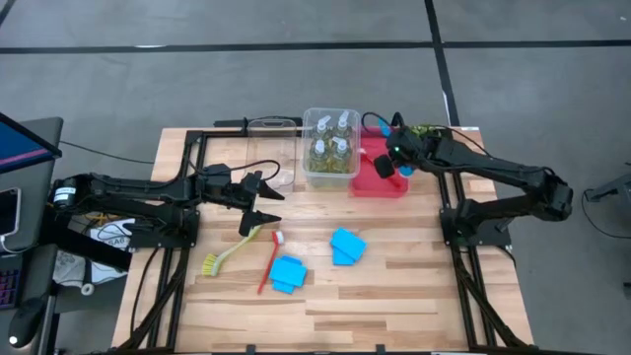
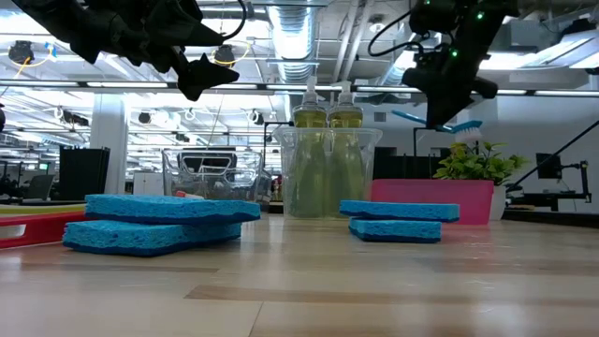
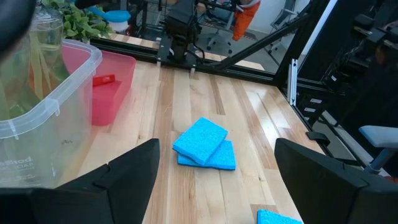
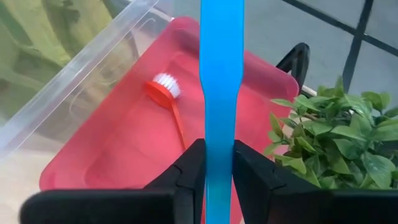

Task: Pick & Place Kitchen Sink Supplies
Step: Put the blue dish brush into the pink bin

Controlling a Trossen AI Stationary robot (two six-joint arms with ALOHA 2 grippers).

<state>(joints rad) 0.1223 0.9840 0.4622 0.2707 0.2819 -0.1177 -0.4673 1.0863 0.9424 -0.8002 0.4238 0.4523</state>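
Observation:
My right gripper (image 1: 392, 160) hovers over the red bin (image 1: 380, 185), shut on a blue long-handled brush (image 4: 221, 74), whose white bristle head (image 2: 465, 137) shows in the low view. A red brush (image 4: 166, 92) lies inside that bin. Several bottles of yellow-green liquid (image 1: 331, 148) stand in a clear bin (image 1: 308, 176). My left gripper (image 1: 266, 205) is open in the air, just above the handle end of a yellow-green brush (image 1: 230, 252) lying on the table. Another red brush (image 1: 268, 262) and two stacks of blue sponges (image 1: 287, 273) (image 1: 347, 246) lie flat on the wood. My right gripper pinches the blue brush's flat handle (image 4: 221, 163) between its two fingers, which lie across it. The brush is lifted clear above the red bin and sits roughly level below the gripper (image 2: 449, 94).
An empty clear bin (image 1: 273, 148) stands left of the bottle bin. A small leafy plant (image 4: 339, 134) sits at the table's far edge beside the red bin. The nearest quarter of the table (image 1: 394, 306) is bare wood. Black arm frames run along both table sides.

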